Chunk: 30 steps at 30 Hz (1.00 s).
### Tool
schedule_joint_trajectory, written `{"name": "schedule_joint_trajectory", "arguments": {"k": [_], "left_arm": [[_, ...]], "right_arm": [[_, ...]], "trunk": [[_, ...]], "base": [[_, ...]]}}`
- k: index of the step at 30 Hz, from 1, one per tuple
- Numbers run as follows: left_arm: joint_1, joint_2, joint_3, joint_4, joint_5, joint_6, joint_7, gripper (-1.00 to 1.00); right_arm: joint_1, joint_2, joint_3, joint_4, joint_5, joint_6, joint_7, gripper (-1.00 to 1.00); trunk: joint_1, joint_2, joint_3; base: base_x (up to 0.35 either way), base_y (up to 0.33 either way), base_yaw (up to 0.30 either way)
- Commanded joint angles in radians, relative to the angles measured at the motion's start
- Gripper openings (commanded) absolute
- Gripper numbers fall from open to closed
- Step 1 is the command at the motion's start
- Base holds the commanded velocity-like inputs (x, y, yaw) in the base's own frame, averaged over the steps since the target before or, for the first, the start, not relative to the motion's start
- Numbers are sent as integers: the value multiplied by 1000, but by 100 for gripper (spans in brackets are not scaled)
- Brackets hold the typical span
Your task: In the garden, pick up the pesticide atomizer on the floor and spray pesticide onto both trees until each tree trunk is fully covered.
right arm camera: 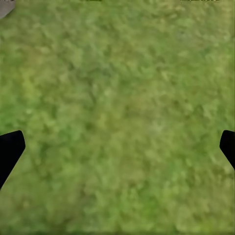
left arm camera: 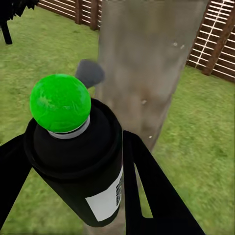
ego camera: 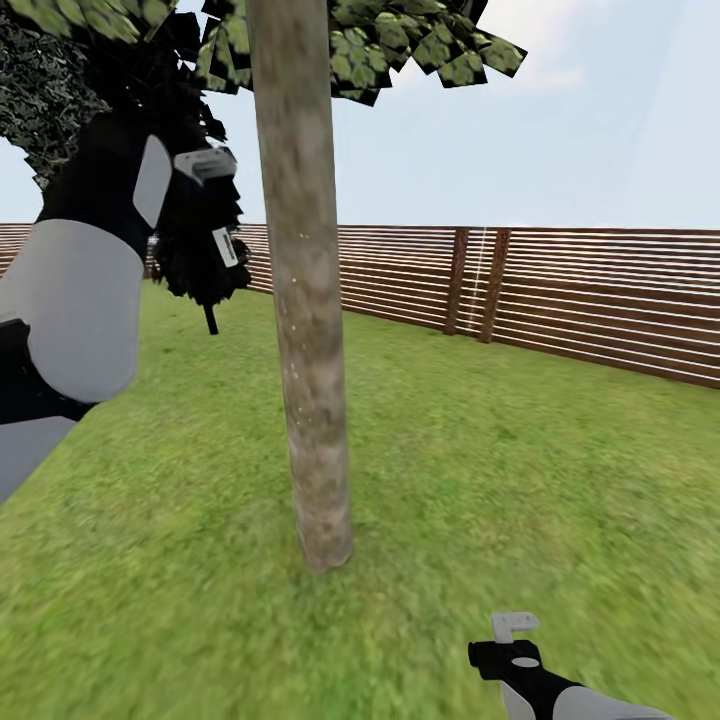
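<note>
Left gripper [left arm camera: 73,161] clamped the atomizer [left arm camera: 81,161], aimed at the trunk [left arm camera: 147,63]; right gripper [right arm camera: 117,147] hung open; spraying under way, likely sweeping next.

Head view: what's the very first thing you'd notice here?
The tall grey-brown tree trunk rising from the grass right in the middle, with leaves at the top. Just left of it, the left gripper holds a black spray bottle up beside the trunk; up close the bottle has a bright green ball on its end. A brown fence runs behind.
</note>
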State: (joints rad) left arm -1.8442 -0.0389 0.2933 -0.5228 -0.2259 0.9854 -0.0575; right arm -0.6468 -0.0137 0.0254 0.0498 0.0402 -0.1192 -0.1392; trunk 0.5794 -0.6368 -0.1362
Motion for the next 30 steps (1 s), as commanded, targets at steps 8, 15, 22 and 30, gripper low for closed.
{"name": "schedule_joint_trajectory", "arguments": {"k": [8,15,22,30], "left_arm": [[-1,2,9,2,-6,2,-7,-100],[-1,2,9,177,-6,-12,-2,-100],[-1,4,9,349,-5,-134,-1,-100],[0,4,9,361,-4,-140,-1,-100]], "right_arm": [[-2,0,2,4,4,-7,-3,100],[-2,0,2,4,4,-7,-3,100],[-2,0,2,4,4,-7,-3,100],[-2,0,2,4,4,-7,-3,100]], "trunk": [[1,-1,-2],[1,-1,-2],[1,-1,-2],[1,-1,-2]], "base": [[89,0,0],[1,0,0],[0,0,0],[-121,0,0]]}}
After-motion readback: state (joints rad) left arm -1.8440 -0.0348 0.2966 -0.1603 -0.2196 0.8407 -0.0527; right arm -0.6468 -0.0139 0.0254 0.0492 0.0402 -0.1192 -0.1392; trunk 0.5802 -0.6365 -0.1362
